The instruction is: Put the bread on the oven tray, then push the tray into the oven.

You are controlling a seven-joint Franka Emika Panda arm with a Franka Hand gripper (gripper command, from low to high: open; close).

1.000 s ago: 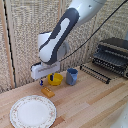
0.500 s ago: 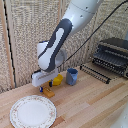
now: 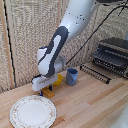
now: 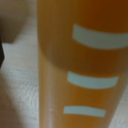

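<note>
You are at the first step, taking hold of the bread. Nearest you in the exterior view, a round cream plate (image 3: 33, 111) with a patterned rim lies flat on the pale, grained wooden tabletop (image 3: 85, 107). Just behind it the claw (image 3: 45, 88) is down over the bread (image 3: 48, 92), a small orange-brown block resting on the tabletop. The white boxy mount is above the fingers, which are still open and have not closed on the bread. In the wrist view the bread (image 4: 80, 65) fills the picture: smooth orange surface, blurred, with pale bars across it.

Behind the claw a yellow bowl (image 3: 59, 78) peeks out, and a matte blue cup (image 3: 72, 76) stands beside it. Farther toward the exterior view's right, the oven pan (image 3: 95, 73) of thin dark wire bars lies before the boxy dark oven (image 3: 113, 54).

Your next move, as I judge it, calls for a gentle squeeze, then a lift clear of the tabletop.
</note>
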